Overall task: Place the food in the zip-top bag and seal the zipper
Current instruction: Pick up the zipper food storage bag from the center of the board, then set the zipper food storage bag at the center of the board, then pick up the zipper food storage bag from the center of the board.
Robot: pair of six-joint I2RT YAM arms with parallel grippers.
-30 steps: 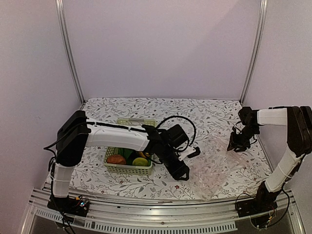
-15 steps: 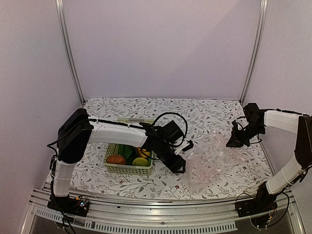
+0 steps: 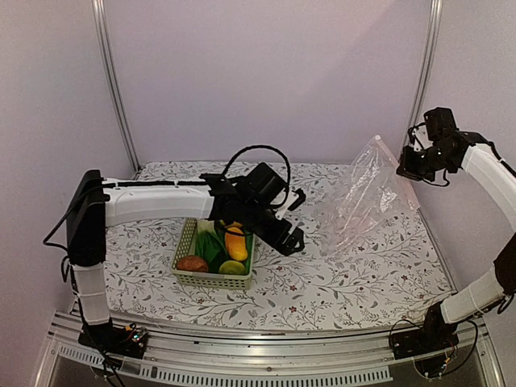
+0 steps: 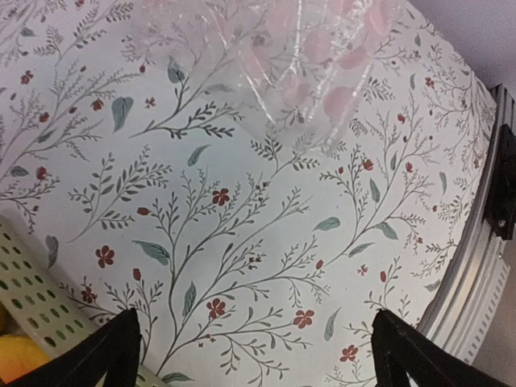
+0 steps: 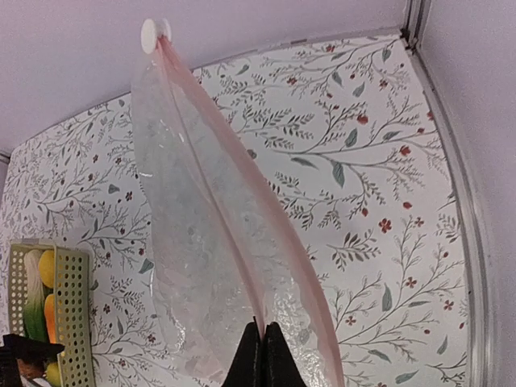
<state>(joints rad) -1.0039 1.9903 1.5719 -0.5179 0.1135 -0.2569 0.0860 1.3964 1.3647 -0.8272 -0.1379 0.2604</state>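
The food lies in a pale green basket: an orange fruit, green leaves, a reddish-brown piece and a yellow-green fruit. The clear zip-top bag hangs above the table at the back right. My right gripper is shut on the bag's pinkish zipper, fingertips pinched together on the strip. A white tab sits at the zipper's far end. My left gripper is open and holds nothing, just right of the basket and left of the bag.
The floral tablecloth covers the table. The basket's corner shows at the lower left of the left wrist view. Metal rails run along the near edge, and upright posts stand at the back corners by the walls.
My right arm has risen toward the back right, lifting the bag off the table. My left gripper has opened wider, come away from the bag and moved back toward the basket.
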